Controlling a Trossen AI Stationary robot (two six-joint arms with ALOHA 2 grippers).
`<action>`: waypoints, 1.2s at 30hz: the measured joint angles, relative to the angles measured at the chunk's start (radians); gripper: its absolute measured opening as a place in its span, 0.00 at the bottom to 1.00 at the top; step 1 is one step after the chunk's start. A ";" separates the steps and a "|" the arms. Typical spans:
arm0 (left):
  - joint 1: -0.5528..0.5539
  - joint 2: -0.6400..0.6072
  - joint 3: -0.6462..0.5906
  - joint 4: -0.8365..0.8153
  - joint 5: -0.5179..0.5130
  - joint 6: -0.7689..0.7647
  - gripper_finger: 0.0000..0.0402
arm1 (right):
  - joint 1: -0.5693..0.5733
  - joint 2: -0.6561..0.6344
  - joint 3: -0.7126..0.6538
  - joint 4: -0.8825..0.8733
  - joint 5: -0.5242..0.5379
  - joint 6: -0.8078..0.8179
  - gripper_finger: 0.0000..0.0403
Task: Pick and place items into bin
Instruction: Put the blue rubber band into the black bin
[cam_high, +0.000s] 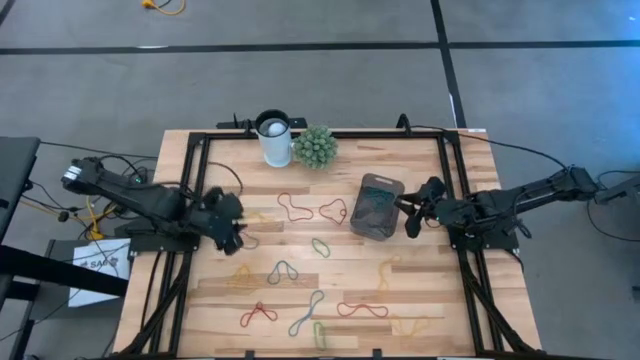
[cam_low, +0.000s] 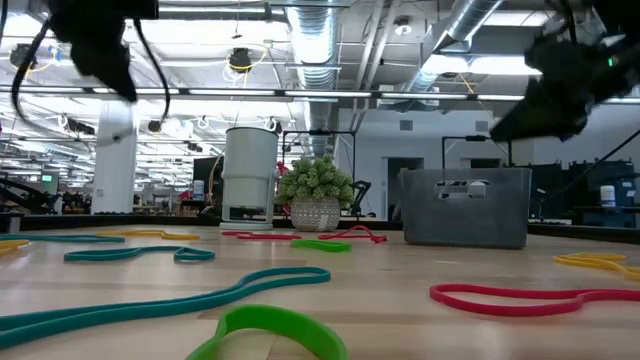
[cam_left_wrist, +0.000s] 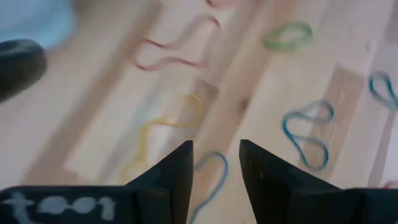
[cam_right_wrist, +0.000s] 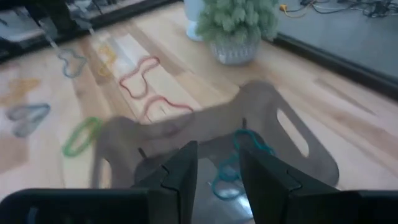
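Observation:
Several rubber bands lie flat on the wooden table: red ones (cam_high: 292, 207), a green one (cam_high: 321, 247), yellow ones (cam_high: 243, 275) and blue-grey ones (cam_high: 282, 270). The translucent grey bin (cam_high: 377, 205) stands right of centre, with a teal band (cam_right_wrist: 239, 165) lying inside it. My left gripper (cam_high: 235, 225) hovers open near the table's left side, above a yellow band (cam_left_wrist: 165, 127) and a blue band (cam_left_wrist: 211, 177). My right gripper (cam_high: 412, 212) is open at the bin's right side, just over its rim (cam_right_wrist: 298, 137).
A white cup (cam_high: 274, 138) and a green spiky plant ball (cam_high: 315, 147) stand at the far edge, behind the bin. Black frame rails (cam_high: 190, 200) run along the table's left, right and far sides. More bands lie toward the near edge (cam_high: 362, 309).

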 joint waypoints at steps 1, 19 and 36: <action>0.000 0.012 -0.042 0.067 0.024 0.023 0.30 | 0.000 0.001 -0.015 0.003 0.000 0.001 0.28; -0.003 0.367 -0.226 0.350 0.156 -0.074 0.30 | 0.002 0.002 -0.041 0.175 0.003 -0.027 0.28; 0.000 0.457 -0.222 0.379 0.174 -0.058 0.14 | 0.002 0.081 -0.040 0.186 0.003 -0.028 0.28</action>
